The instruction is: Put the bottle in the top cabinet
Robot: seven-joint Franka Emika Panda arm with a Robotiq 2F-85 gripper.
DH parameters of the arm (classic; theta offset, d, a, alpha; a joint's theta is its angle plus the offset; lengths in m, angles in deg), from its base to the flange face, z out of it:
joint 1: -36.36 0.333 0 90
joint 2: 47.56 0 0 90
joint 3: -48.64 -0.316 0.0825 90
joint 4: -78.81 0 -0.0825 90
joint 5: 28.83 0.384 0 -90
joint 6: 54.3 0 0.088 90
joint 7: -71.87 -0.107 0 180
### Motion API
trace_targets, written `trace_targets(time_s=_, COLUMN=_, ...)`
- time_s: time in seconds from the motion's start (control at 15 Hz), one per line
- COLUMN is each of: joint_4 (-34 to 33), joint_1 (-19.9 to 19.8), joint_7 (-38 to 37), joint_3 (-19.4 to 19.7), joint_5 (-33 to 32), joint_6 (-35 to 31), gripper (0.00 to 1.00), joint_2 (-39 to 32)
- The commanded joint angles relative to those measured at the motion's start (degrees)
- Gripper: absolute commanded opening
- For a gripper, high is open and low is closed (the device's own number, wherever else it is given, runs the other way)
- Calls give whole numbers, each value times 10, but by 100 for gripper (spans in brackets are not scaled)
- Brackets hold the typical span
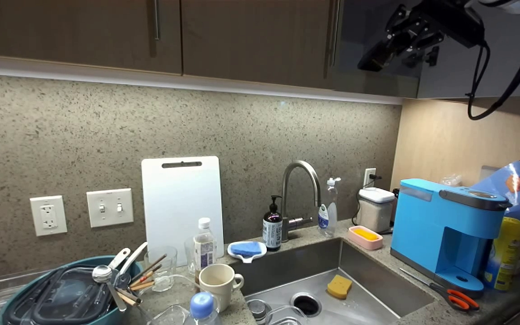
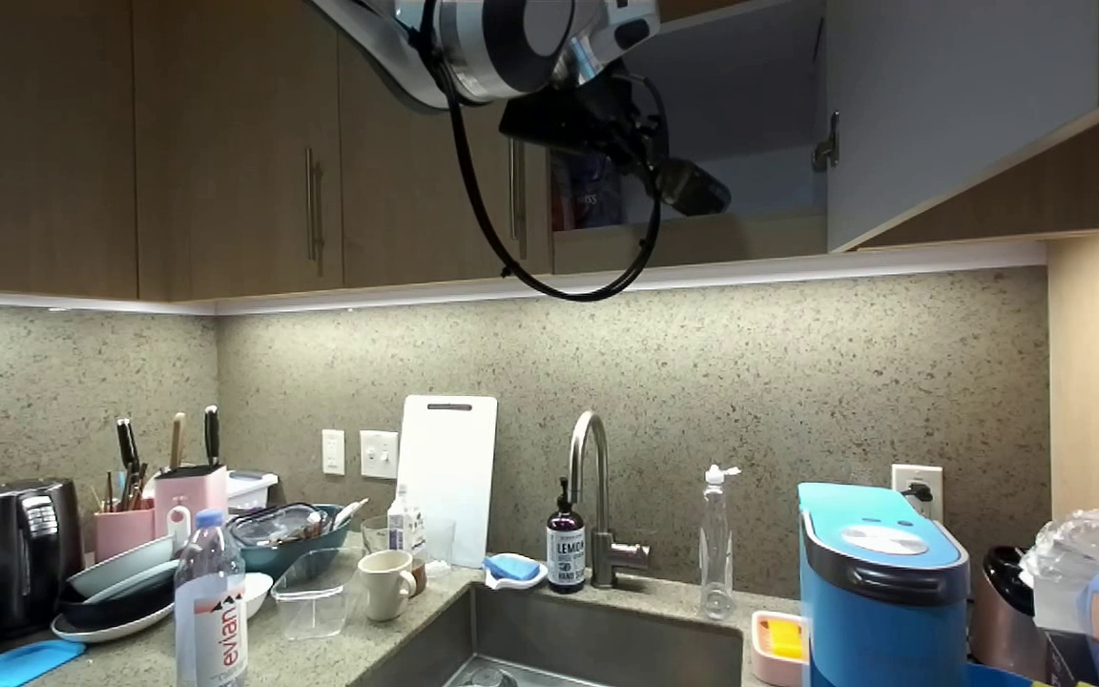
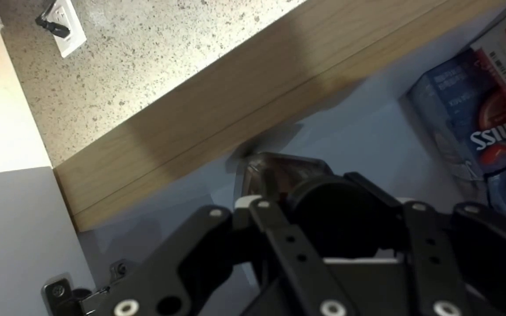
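My white, rounded arm (image 2: 473,62) wears dark curved trim (image 2: 526,72) and a thick black looping cable (image 2: 588,296). My claw (image 3: 316,191) is black with slim links (image 3: 316,281) and pale round screw heads (image 3: 333,308).

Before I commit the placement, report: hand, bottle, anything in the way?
Hand closed on the bottle. Held tilted at the open top cabinet. Blue box inside, likely off the bottle's path.

top cabinet (image 2: 748,105): open | bottle (image 2: 694,188): dark, tilted, held in jaws, at cabinet opening
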State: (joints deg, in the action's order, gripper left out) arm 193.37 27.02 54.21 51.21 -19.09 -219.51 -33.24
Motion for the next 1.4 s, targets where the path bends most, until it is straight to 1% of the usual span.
trace_targets(time_s=0.0, joint_4=1, joint_1=0, joint_7=0, joint_3=0, joint_5=0, joint_6=0, gripper=42, joint_2=1)
trace_targets(time_s=0.07, joint_4=2, joint_1=1, joint_7=0, joint_3=0, joint_5=0, joint_6=0, gripper=42, joint_2=2)
trace_targets(time_s=0.13, joint_4=2, joint_1=1, joint_7=0, joint_3=0, joint_5=0, joint_6=0, gripper=17, joint_2=2)
trace_targets(time_s=0.33, joint_4=-18, joint_1=-18, joint_7=-26, joint_3=-13, joint_5=-26, joint_6=-10, gripper=17, joint_2=-22)
trace_targets(time_s=0.53, joint_4=-51, joint_1=-34, joint_7=-55, joint_3=-23, joint_5=-57, joint_6=-13, gripper=17, joint_2=-54)
trace_targets(time_s=0.93, joint_4=-88, joint_1=-41, joint_7=-96, joint_3=-27, joint_5=-112, joint_6=-5, gripper=17, joint_2=-90)
trace_targets(time_s=1.0, joint_4=-91, joint_1=-42, joint_7=-107, joint_3=-27, joint_5=-124, joint_6=-2, gripper=67, joint_2=-92)
trace_targets(time_s=1.07, joint_4=-91, joint_1=-40, joint_7=-110, joint_3=-25, joint_5=-128, joint_6=-2, gripper=69, joint_2=-92)
trace_targets(time_s=1.13, joint_4=-91, joint_1=-39, joint_7=-115, joint_3=-24, joint_5=-132, joint_6=-1, gripper=73, joint_2=-93)
trace_targets(time_s=1.33, joint_4=-85, joint_1=-35, joint_7=-115, joint_3=-23, joint_5=-130, joint_6=-3, gripper=92, joint_2=-88)
